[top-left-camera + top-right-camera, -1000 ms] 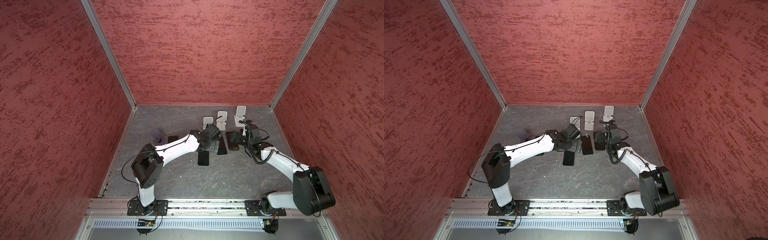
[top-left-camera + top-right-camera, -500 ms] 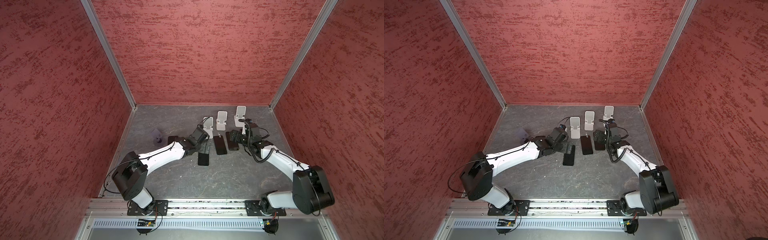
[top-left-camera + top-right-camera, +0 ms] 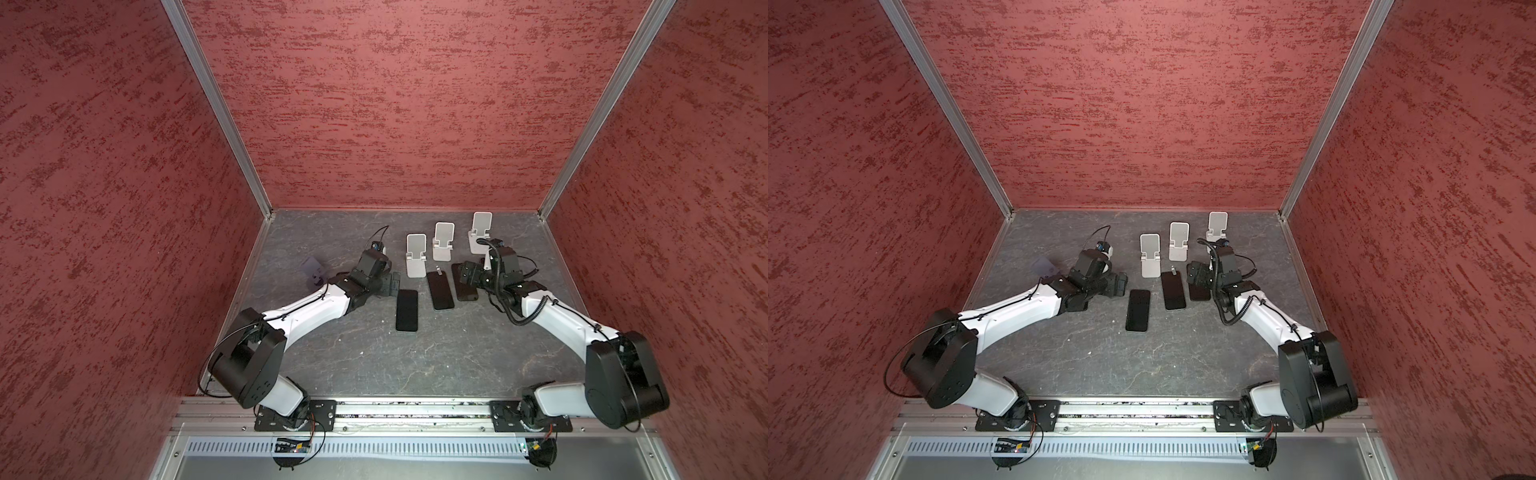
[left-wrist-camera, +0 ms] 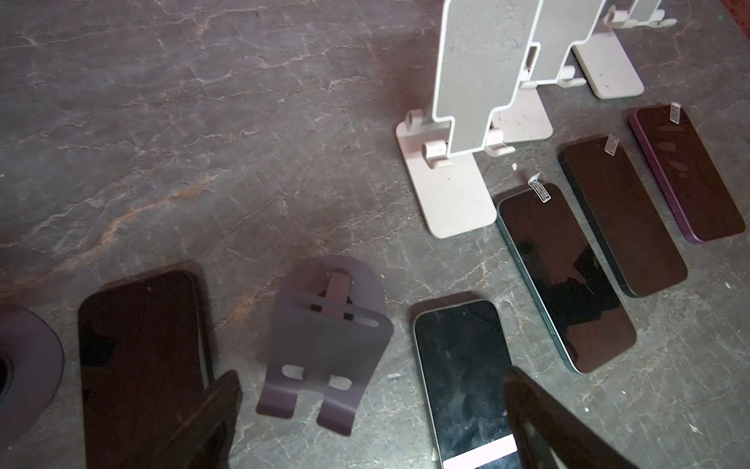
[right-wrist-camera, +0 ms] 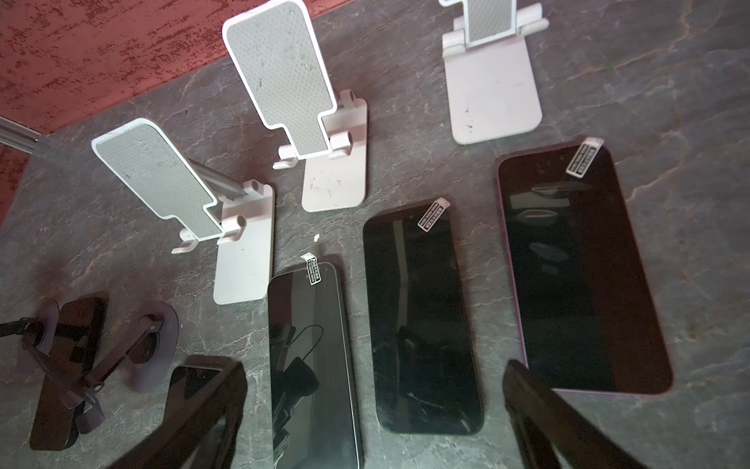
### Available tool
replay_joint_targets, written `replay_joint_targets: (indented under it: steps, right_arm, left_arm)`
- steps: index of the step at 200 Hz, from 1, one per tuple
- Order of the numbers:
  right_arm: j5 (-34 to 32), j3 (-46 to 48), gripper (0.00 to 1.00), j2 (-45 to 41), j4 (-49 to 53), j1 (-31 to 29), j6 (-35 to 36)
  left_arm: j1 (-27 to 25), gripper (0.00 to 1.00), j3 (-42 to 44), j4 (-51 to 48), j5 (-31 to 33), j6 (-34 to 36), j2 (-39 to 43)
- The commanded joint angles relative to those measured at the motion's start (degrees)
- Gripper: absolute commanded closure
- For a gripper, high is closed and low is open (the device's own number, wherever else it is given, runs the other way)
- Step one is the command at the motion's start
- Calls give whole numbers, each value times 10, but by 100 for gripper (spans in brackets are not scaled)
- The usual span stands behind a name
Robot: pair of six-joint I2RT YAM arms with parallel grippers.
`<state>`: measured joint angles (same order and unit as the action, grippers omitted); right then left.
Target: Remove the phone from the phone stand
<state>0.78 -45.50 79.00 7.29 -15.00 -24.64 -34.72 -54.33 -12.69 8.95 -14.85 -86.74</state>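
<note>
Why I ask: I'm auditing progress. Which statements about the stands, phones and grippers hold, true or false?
1. The three white stands are empty. True.
2. The phones before them stand upright. False: they lie flat on the table.
3. The left gripper is open. True.
4. The right gripper holds a phone. False: it is open, holding nothing.

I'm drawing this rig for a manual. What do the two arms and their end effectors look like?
Both the left arm and right arm have white link shells, bulky black joint housings and black base plates. Thin black cables loop alongside them. The left end effector and right end effector are black, with flat dark fingers.
</note>
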Motion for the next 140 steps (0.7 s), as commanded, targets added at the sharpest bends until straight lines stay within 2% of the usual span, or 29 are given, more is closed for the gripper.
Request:
replay_joint_targets:
  steps: [1,140]
  right_arm:
    - [-4,-23,1,5,15,2,-5]
    - [-10,-24,1,-6,39,3,-8]
  left_arm:
    - [13,0,7,27,-17,26,1]
    - [43,3,-9,36,-25,74,-93]
